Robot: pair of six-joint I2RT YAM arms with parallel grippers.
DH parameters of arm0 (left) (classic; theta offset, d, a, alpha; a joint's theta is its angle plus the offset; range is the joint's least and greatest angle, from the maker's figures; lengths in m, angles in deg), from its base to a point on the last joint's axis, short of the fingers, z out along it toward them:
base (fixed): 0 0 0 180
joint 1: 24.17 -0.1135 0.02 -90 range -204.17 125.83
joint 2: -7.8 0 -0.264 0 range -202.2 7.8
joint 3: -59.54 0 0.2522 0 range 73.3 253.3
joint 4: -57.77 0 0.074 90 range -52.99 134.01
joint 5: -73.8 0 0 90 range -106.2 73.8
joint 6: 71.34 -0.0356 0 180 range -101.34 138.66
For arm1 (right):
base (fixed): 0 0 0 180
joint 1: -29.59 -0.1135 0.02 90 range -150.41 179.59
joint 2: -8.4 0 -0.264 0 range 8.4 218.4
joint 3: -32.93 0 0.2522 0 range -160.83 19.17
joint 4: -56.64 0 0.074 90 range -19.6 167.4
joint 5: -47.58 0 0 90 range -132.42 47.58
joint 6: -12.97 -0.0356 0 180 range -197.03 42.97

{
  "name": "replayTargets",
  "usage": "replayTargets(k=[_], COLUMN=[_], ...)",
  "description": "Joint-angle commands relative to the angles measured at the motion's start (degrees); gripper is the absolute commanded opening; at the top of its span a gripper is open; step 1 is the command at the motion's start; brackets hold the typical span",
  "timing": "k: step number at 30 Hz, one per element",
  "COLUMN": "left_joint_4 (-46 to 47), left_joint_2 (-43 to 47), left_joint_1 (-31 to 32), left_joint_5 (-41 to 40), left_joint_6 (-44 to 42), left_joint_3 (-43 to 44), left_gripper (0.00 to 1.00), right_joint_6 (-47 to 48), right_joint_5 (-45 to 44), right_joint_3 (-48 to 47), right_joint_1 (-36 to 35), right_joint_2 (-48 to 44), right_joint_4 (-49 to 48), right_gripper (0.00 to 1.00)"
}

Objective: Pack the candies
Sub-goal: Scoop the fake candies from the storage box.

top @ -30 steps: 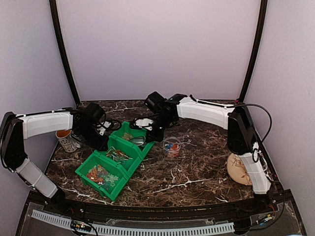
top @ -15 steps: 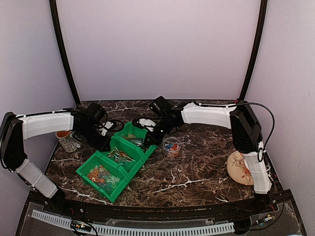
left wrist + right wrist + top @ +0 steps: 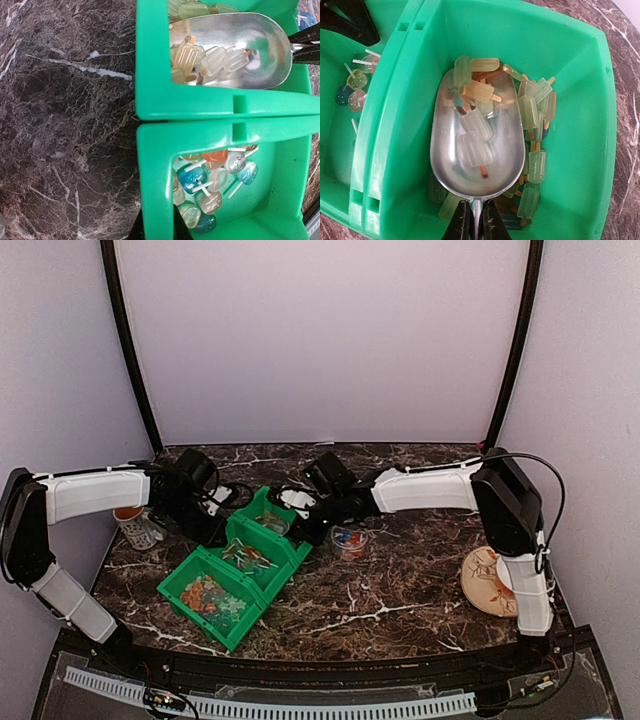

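Looking down from above, three green bins stand in a slanted row on the marble tabletop (image 3: 400, 585). The near bin (image 3: 190, 612) holds mixed-colour candies (image 3: 208, 596). The left pincer (image 3: 218, 534) meets the middle bin (image 3: 280, 558), and the right pincer (image 3: 305, 528) reaches into the far bin (image 3: 258, 502).

Left wrist view: the left pincer (image 3: 157, 226) is clamped on the middle bin's side wall, with lollipop-shaped sweets (image 3: 210, 182) inside.

Right wrist view: the right pincer (image 3: 476, 218) is closed on the handle of a metal scoop (image 3: 477, 150). The scoop lies in the far bin, carrying several pale ice-lolly-shaped candies, with more heaped beside it.
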Motion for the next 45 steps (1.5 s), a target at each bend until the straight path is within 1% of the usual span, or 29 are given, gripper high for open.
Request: replayTargets(k=[1, 5, 8, 22, 27, 34, 37, 39, 45], left_joint_4=[8.18, 7.67, 7.56, 7.45, 7.28, 7.17, 7.16, 7.05, 6.91], left_joint_2=[4.91, 3.99, 3.77, 3.53, 3.40, 3.55, 3.49, 3.41, 3.58], left_joint_1=[0.50, -0.58, -1.64, -2.26, -2.31, -2.30, -2.26, -2.29, -2.37], left_joint_5=[6.49, 6.34, 6.80, 7.26, 6.94, 6.70, 6.55, 6.30, 5.38], left_joint_6=[0.55, 1.54, 2.01, 2.04, 2.12, 2.12, 2.13, 2.13, 2.38], left_joint_3=[1.89, 2.18, 2.26, 2.21, 2.30, 2.31, 2.34, 2.29, 2.40], left_gripper=[0.00, 0.00, 0.00, 0.00, 0.00, 0.00, 0.00, 0.00, 0.00], right_joint_6=[-1.33, -2.83, -3.62, -6.88, -7.31, -7.37, -7.41, -7.05, -5.63], right_joint_5=[-7.76, -10.45, -11.95, -12.63, -14.27, -15.41, -16.42, -17.46, -22.40], right_joint_3=[6.96, 15.24, 19.04, 27.99, 31.64, 34.46, 35.31, 35.22, 35.93], right_joint_1=[-1.28, -1.18, -1.10, -0.92, -0.57, -0.20, -0.11, -0.11, 0.02], right_joint_2=[-2.50, -7.53, -9.60, -13.87, -16.79, -20.12, -22.43, -24.44, -32.76], right_joint_4=[-10.52, -21.91, -25.83, -39.05, -41.44, -42.51, -40.98, -37.82, -24.08], right_gripper=[0.00, 0.00, 0.00, 0.00, 0.00, 0.00, 0.00, 0.00, 0.00])
